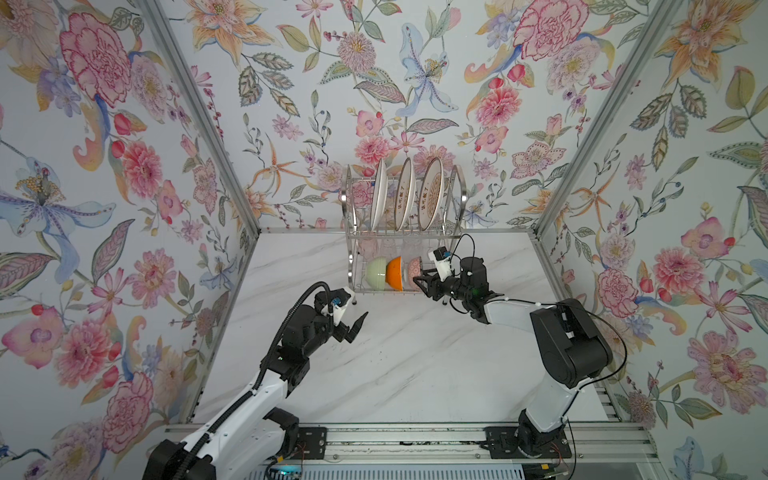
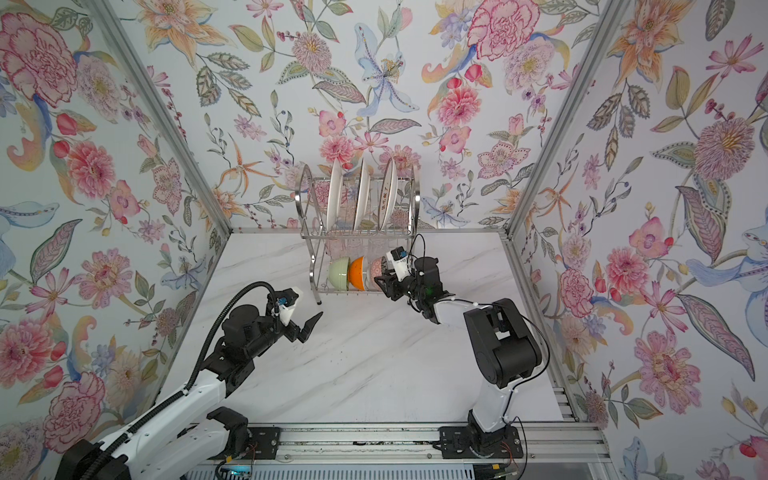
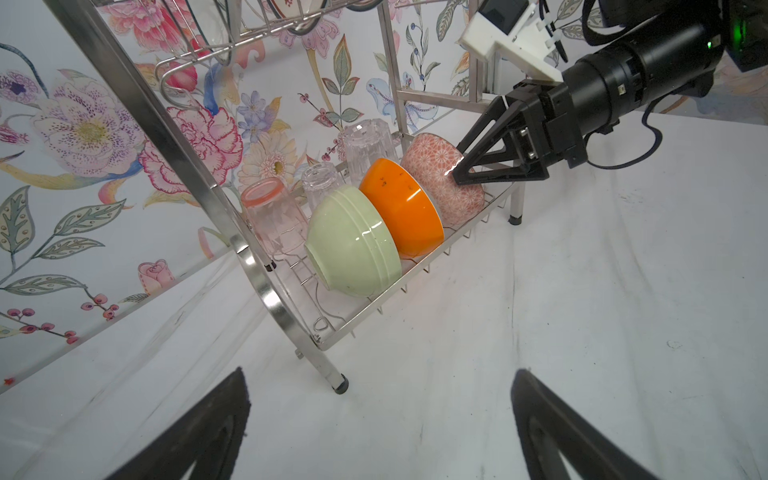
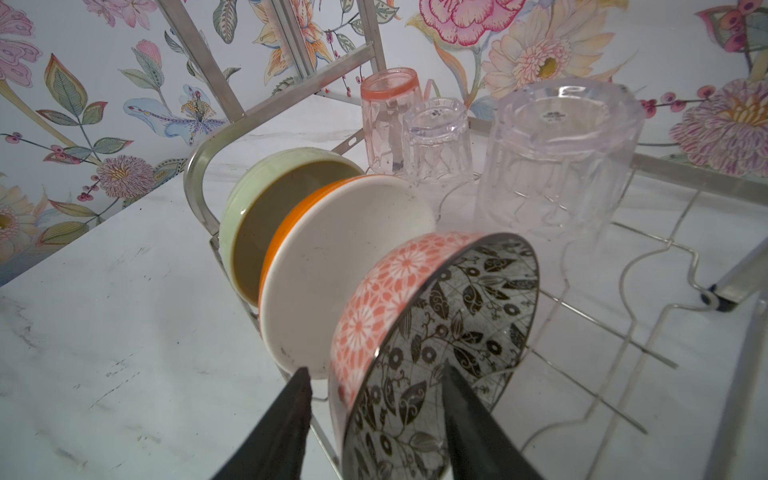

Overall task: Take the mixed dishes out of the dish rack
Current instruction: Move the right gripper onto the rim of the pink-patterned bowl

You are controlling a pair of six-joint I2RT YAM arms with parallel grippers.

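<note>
A white, marble-look desk is seen from above, walled in by flowered paper.

At the left, the left arm's pincer hangs over the desk. Its jaws are spread wide with nothing in them. It sits at about 8 o'clock from the dish rack, apart from it.

The dish rack, shiny wire in two tiers, stands at the desk's 12 o'clock edge against the back wall. On its upper tier three white plates stand on edge, side by side. On the lower tier, from left to right, lean a green bowl, an orange bowl and a pink-patterned bowl. Each is tipped on its side and nestled against the next. Behind them, toward 12 o'clock, three cups stand upside down: a pink cup, a small clear cup and a larger clear cup.

At the right, the right arm reaches in from the rack's 4 o'clock. Its pincer is about half open and straddles the rim of the pink-patterned bowl, one finger outside the wall and one inside. Its wrist view shows a gap beside the outer finger, so the rim looks not yet clamped.

No dish lies on the desk. By my reckoning the unloading is at its very start: all nine pieces sit in the rack, and the pink-patterned bowl looks to be the first out.
</note>
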